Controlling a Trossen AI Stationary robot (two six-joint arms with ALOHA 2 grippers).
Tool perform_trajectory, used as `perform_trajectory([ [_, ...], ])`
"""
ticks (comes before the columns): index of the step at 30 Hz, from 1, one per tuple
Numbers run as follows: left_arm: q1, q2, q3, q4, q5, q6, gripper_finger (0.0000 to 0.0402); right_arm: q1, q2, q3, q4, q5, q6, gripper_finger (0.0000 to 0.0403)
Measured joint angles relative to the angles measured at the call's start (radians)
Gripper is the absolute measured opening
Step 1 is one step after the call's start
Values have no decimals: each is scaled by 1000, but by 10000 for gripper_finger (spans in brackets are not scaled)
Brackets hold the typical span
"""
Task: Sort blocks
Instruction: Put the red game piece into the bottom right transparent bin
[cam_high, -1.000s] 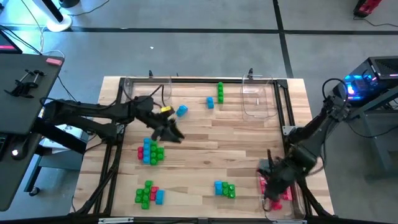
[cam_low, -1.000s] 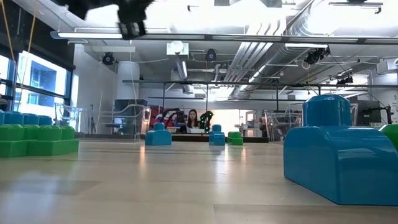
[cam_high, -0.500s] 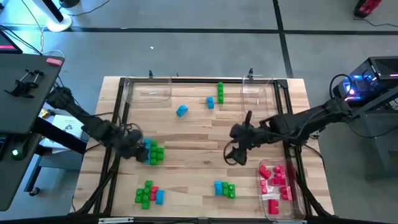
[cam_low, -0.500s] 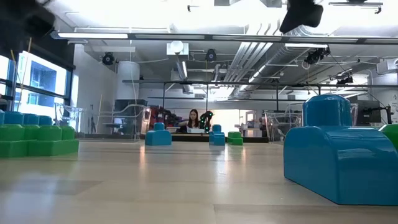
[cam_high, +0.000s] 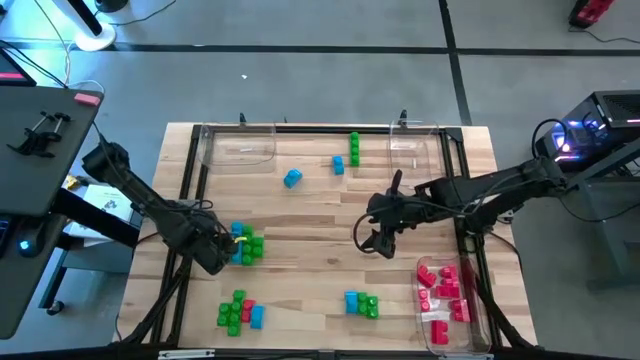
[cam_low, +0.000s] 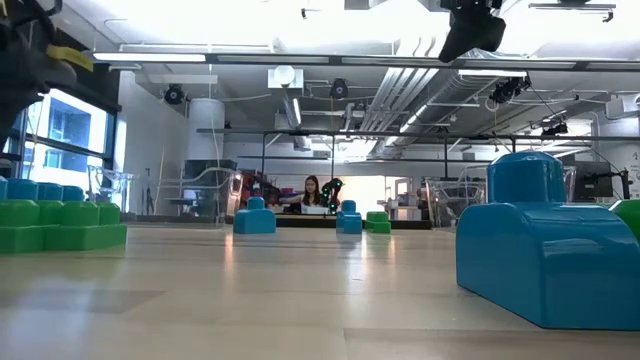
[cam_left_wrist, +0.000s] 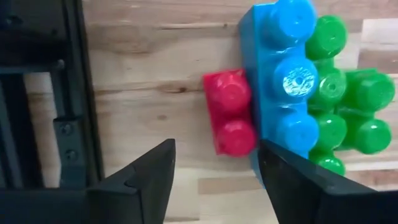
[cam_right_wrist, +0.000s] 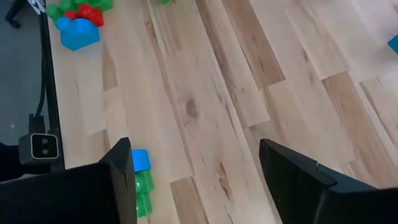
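A cluster of blocks (cam_high: 244, 245) rests on the table near its left side. In the left wrist view it is a red two-stud block (cam_left_wrist: 230, 112) against a long blue block (cam_left_wrist: 286, 81), with green blocks (cam_left_wrist: 345, 106) beyond. My left gripper (cam_high: 224, 251) (cam_left_wrist: 216, 152) hovers open just left of this cluster, fingers either side of the red block's end. My right gripper (cam_high: 374, 240) (cam_right_wrist: 194, 149) hangs open over bare wood at mid-table. Several red blocks (cam_high: 443, 293) lie in a clear tray (cam_high: 480, 310) at the near right.
More blocks lie loose: a green, red and blue group (cam_high: 238, 312) near left, a blue and green pair (cam_high: 361, 304) near centre, a blue block (cam_high: 292, 178), and blue (cam_high: 338, 165) and green (cam_high: 353, 148) ones farther back. Two clear trays (cam_high: 238, 146) (cam_high: 414, 160) sit at the far edge.
My left gripper has swung from the table's middle toward the left edge and come down beside the red, blue and green cluster. My right gripper has left the near-right tray of red blocks and moved toward the table's centre, where it has hardly shifted in the last half second.
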Motion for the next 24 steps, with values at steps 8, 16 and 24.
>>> perform_trajectory([
  [8, 92, 72, 0, 26, 12, 110, 200, 0, 0, 0, 0, 6, -18, 220],
  [16, 192, 138, 0, 213, 19, 265, 200, 0, 0, 0, 0, 7, -17, 220],
  [24, 240, 121, 1, 116, 39, 344, 200, 0, 0, 0, 0, 7, -17, 220],
])
